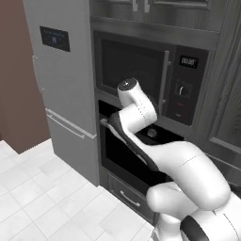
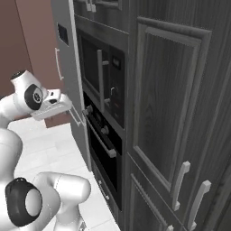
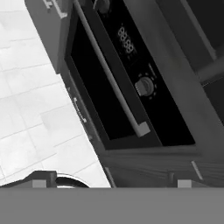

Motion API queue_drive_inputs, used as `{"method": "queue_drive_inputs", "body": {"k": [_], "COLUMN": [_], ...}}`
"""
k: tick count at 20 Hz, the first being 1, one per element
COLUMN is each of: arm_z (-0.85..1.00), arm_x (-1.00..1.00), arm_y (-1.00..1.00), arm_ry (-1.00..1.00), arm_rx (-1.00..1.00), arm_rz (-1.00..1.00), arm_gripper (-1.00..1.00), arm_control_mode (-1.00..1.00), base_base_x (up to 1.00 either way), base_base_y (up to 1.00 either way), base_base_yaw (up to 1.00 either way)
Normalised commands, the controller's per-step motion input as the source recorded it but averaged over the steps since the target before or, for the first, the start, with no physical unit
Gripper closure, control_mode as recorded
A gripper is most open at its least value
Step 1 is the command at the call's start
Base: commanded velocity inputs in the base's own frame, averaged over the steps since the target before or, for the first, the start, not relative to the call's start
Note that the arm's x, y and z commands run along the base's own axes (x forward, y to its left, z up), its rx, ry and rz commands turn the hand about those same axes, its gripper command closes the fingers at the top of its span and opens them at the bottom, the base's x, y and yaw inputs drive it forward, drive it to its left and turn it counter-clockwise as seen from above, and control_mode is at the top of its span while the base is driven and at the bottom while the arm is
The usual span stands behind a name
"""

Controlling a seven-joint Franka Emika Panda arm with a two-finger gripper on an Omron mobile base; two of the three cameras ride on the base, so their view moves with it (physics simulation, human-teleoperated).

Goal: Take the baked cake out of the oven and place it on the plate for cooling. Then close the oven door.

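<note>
The black oven (image 3: 131, 57) is set into the wall under the microwave, with a small digital display (image 3: 126, 40) and a round knob (image 3: 144, 86). Its oven door (image 3: 94, 94) stands upright and shut, and a long silver bar handle (image 3: 111, 74) runs along its top edge; the door is also in the left base view (image 1: 114, 154) and the right base view (image 2: 103, 158). My gripper (image 3: 111, 183) hovers in front of the door, apart from it and open, with nothing between its fingertips (image 3: 38, 183). From the right, the gripper (image 2: 67, 107) is level with the oven's knobs. The cake is hidden and the plate is out of view.
A black microwave (image 1: 132, 63) with a vertical handle sits above the oven. A tall grey fridge (image 1: 66, 94) stands to the left. Below the oven is a drawer (image 3: 78, 109). Dark cabinet doors (image 2: 167, 113) fill the right. White tiled floor (image 1: 42, 197) lies open to the left.
</note>
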Motion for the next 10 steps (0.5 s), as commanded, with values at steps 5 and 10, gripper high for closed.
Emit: {"method": "queue_drive_inputs", "body": {"k": [5, 10], "arm_z": [-0.57, -0.56], "arm_x": [0.4, 0.51], "arm_y": [0.08, 0.0], "arm_ry": [0.0, 0.0], "arm_rx": [-0.25, -0.22], "arm_rz": [-0.01, -0.03], "arm_gripper": [-1.0, -1.0], "arm_control_mode": [-1.0, -1.0], "base_base_x": [0.0, 0.0], "base_base_y": [0.0, 0.0], "base_base_yaw": [0.0, 0.0]}}
